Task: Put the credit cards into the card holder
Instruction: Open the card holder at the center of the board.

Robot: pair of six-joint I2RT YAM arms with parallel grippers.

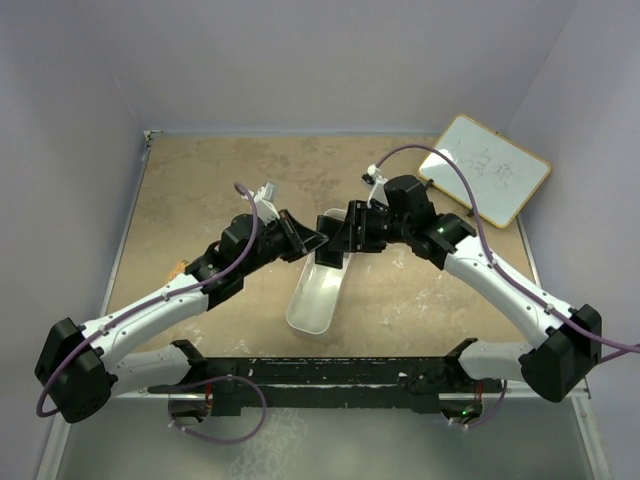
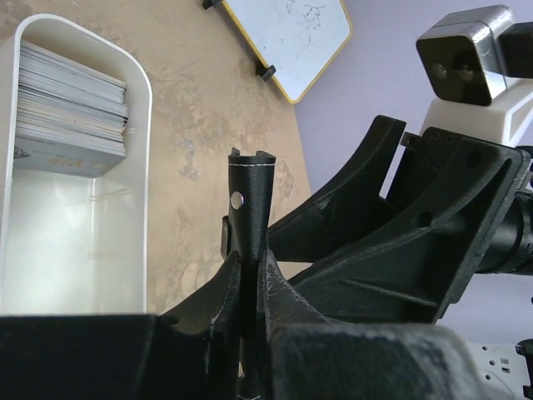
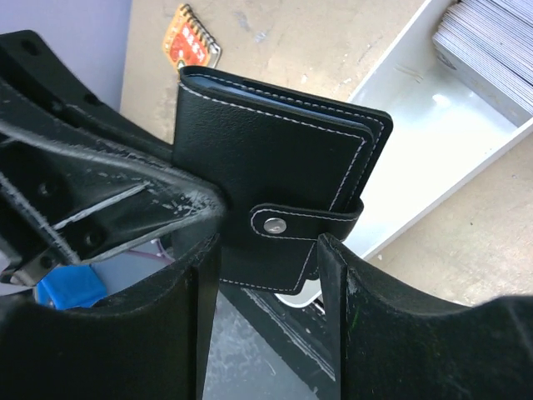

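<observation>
The card holder (image 3: pixel 266 158) is a black folded wallet with white stitching, its snap tab (image 3: pixel 304 221) fastened. My left gripper (image 2: pixel 248 283) is shut on it and holds it edge-on above the table (image 1: pixel 200 190); from above the card holder (image 1: pixel 328 243) hangs between both arms. My right gripper (image 3: pixel 268 267) is open, and the holder's lower edge sits in the gap between its fingers (image 3: pixel 337 283), which do not press on it. The credit cards (image 2: pixel 71 108) lie stacked at one end of a white tray (image 2: pixel 141 100), also seen as a grey stack (image 3: pixel 491 42) in the right wrist view.
The long white tray (image 1: pixel 318 295) lies on the table just below the grippers. A small yellow-framed whiteboard (image 1: pixel 483 168) leans at the back right. A little orange notebook (image 3: pixel 191 37) lies at the left by my left arm (image 1: pixel 180 290).
</observation>
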